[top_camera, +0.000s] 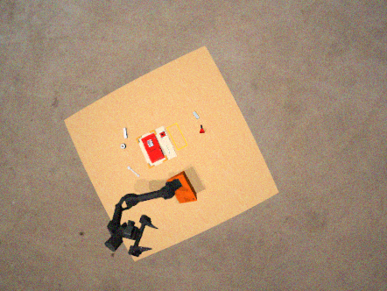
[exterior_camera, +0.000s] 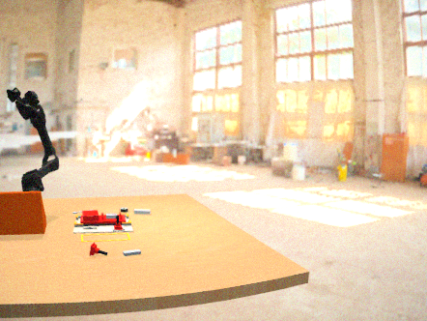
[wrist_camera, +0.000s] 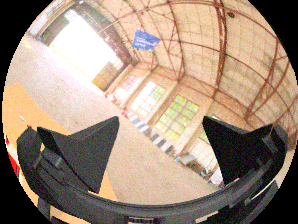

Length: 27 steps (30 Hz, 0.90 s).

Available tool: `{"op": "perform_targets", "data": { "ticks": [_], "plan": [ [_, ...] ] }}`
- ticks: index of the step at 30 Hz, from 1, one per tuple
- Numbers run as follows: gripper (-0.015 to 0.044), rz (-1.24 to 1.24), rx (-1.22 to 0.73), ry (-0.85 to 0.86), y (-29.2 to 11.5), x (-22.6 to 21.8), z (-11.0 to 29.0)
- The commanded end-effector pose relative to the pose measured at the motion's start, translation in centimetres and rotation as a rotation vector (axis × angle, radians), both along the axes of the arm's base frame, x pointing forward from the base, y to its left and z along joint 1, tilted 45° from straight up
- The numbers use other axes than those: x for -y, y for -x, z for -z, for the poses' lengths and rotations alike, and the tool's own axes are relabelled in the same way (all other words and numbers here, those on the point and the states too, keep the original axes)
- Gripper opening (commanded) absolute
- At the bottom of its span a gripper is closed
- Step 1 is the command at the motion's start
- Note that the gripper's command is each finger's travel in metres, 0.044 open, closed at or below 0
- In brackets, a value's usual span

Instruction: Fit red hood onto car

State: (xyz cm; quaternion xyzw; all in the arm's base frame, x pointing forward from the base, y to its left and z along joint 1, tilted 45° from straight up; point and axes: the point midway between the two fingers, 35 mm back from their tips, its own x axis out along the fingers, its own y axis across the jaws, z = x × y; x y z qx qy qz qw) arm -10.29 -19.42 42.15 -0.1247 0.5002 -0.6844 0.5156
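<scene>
The red hood [top_camera: 153, 151] [exterior_camera: 96, 217] lies over the car chassis in the white jig [top_camera: 170, 148] [exterior_camera: 97, 229] near the middle of the table [top_camera: 210, 88] [exterior_camera: 203, 242]. The pegs and corner holes are too small to make out. My gripper [top_camera: 151, 237] [exterior_camera: 21, 96] [wrist_camera: 162, 120] is open and empty. It is raised high, far from the car, over the table's near corner beside the arm's orange base block [top_camera: 187, 189] [exterior_camera: 21, 213]. The wrist view shows the two spread fingers, part of the table and the hall beyond them.
A yellow outlined rectangle [top_camera: 182, 134] [exterior_camera: 106, 240] lies beside the jig. A small red part [top_camera: 201, 129] [exterior_camera: 95, 249] and several small grey parts [top_camera: 196, 115] [top_camera: 125, 132] [top_camera: 133, 171] [exterior_camera: 131, 252] lie scattered around the jig.
</scene>
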Motion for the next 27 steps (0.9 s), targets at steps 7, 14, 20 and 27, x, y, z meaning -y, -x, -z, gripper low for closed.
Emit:
{"op": "perform_targets", "data": {
  "ticks": [7,14,20,27],
  "plan": [
    [0.044,-0.266,0.614,-0.225,-10.3,8.2,9.8],
    [0.044,-0.294,0.926,-0.514,-19.0,8.8,16.1],
    [0.044,-0.207,1.102,-0.826,-26.3,6.1,21.5],
    [0.044,0.034,1.159,-1.205,-32.9,-0.4,27.4]
  ]
}}
